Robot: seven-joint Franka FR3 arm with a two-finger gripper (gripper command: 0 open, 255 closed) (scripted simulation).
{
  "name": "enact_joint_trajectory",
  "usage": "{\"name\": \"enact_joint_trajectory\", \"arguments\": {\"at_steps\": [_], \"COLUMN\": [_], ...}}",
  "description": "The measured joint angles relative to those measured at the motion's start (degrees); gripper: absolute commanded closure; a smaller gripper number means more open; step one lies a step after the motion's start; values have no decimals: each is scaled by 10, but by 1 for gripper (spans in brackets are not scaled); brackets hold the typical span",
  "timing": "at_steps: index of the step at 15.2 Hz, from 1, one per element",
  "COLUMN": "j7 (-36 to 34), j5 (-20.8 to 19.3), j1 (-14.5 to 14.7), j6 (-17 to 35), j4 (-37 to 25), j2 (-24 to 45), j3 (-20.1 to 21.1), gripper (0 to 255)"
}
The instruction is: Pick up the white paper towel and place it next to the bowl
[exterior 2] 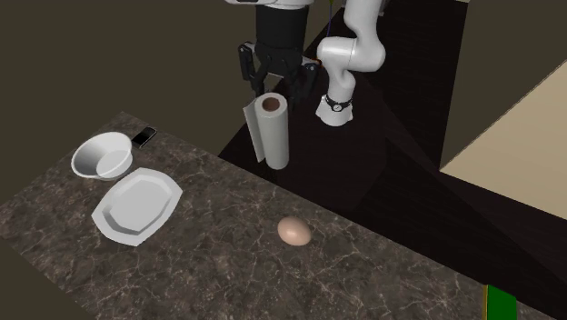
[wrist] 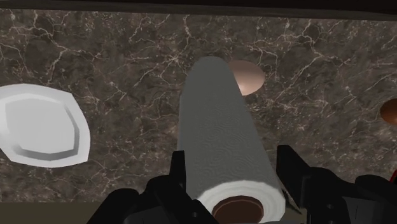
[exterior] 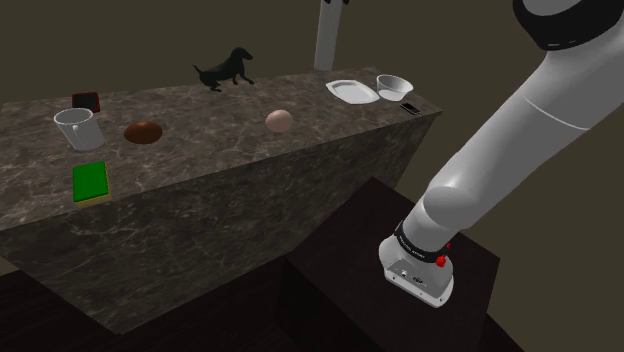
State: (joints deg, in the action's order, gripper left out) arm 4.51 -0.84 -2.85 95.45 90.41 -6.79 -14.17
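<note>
- The hand (exterior 2: pixel 275 88) hangs fingers-down over the desk (exterior 2: pixel 227 264) at the edge on the arm's side, grasping the upper end of the white paper towel roll (exterior 2: pixel 275 136)
- In the wrist view, one black finger (wrist: pixel 180 167) lies against each flank of the roll (wrist: pixel 219 127), just under its top rim
- The roll's long axis stands nearly upright: the open end of its brown core faces up into the hand, and the other end points down at the marble top
- In the second exterior view the roll's lower end shows against the dark ground beyond the desk's edge, so it looks lifted clear of the desk
- A loose sheet hangs down along the roll on the second exterior view's left
- The white bowl (exterior 2: pixel 102 155) sits at the desk's corner, on the second exterior view's left, well apart from the roll
- A dark phone (exterior 2: pixel 144 137) lies just beside the bowl, and a white plate (exterior 2: pixel 136 205) lies just on its near side
- A pinkish egg-shaped thing (exterior 2: pixel 294 231) rests on the marble, nearer that camera than the roll
- In the shoulder view the roll (exterior: pixel 329 40) hangs in the air at the top, to the left of the plate (exterior: pixel 352 91)
- Further to that view's left are a black dog figure (exterior: pixel 225 70), a brown dish (exterior: pixel 144 131), a grey mug (exterior: pixel 75 127) and a green book (exterior: pixel 91 182)
</note>
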Motion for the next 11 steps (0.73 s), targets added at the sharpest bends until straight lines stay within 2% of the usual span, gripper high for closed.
{"name": "enact_joint_trajectory", "arguments": {"at_steps": [8,11], "j7": [102,144], "j5": [12,23], "j1": [-43,-59], "j6": [30,39], "j4": [37,33], "j2": [-6,10], "j3": [-59,-84], "gripper": [255,255]}}
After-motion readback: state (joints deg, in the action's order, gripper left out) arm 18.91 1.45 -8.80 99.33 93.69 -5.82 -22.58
